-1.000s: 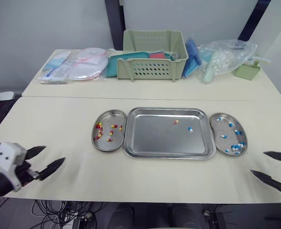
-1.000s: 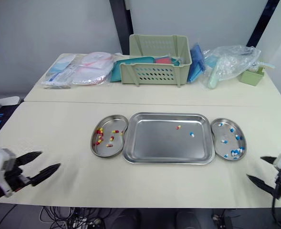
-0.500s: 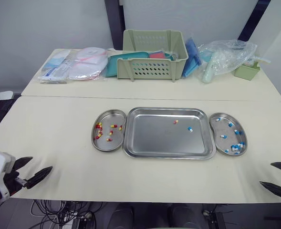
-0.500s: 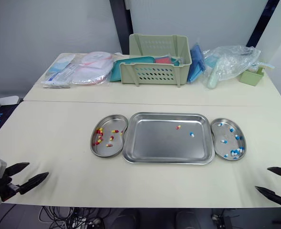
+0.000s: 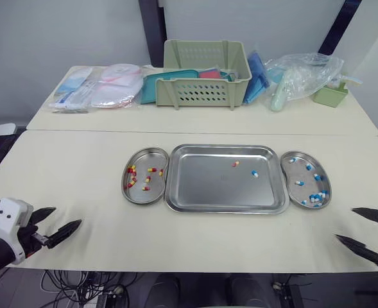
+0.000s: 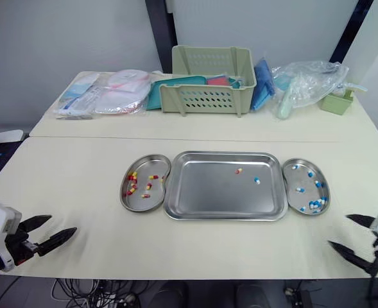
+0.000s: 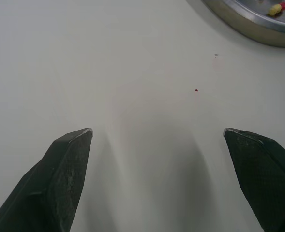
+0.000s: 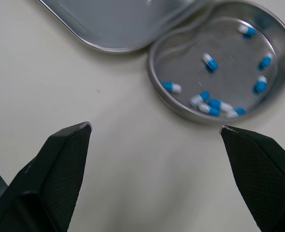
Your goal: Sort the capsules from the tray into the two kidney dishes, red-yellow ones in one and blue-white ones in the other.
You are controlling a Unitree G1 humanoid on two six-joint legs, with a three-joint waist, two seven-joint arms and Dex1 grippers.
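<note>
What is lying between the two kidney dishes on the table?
The steel tray lies between the left kidney dish and the right kidney dish, seen in the left eye view. One red-yellow capsule and one blue-white capsule lie in it.

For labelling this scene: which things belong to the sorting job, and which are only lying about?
Job: tray, left kidney dish, right kidney dish, red-yellow capsule, blue-white capsule.
Lying about: green basket, plastic bag, sealed packets, small green box.

Cream table [image 5: 67,173], steel tray [image 5: 208,189] flanked closely by left kidney dish [image 5: 142,157] and right kidney dish [image 5: 283,181].
</note>
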